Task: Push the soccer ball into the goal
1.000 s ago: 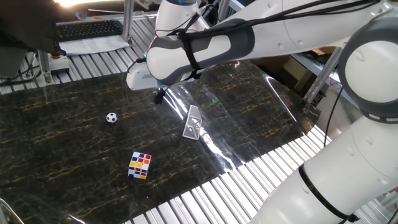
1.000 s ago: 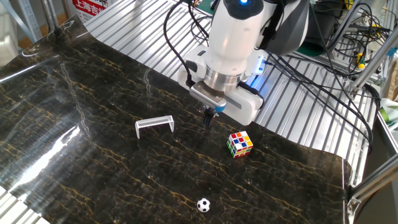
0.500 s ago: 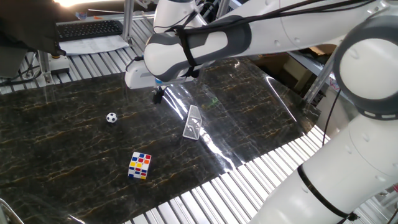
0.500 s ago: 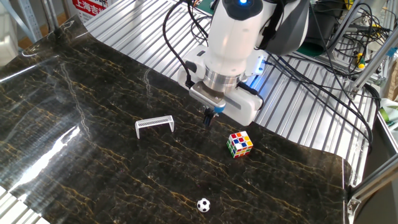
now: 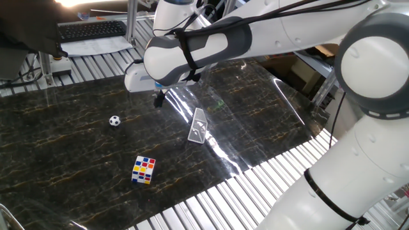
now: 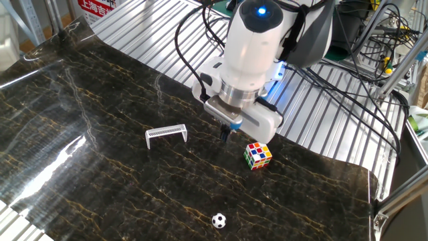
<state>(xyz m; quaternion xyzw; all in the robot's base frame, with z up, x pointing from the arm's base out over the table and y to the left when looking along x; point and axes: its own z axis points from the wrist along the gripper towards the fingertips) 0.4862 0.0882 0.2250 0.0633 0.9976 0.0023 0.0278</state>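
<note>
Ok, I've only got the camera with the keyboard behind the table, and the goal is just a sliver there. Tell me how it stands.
Observer: In the other fixed view the goal stands upright on the table and is seen broadside, crossbar on top.
Operator: Now place the gripper against it.
Observer: The gripper hangs between the goal and the puzzle cube, apart from both.
Operator: Give me the ball's path.
Observer: The soccer ball lies nearer that camera than either. The cube sits to one side of the straight line from ball to goal, not on it.
</note>
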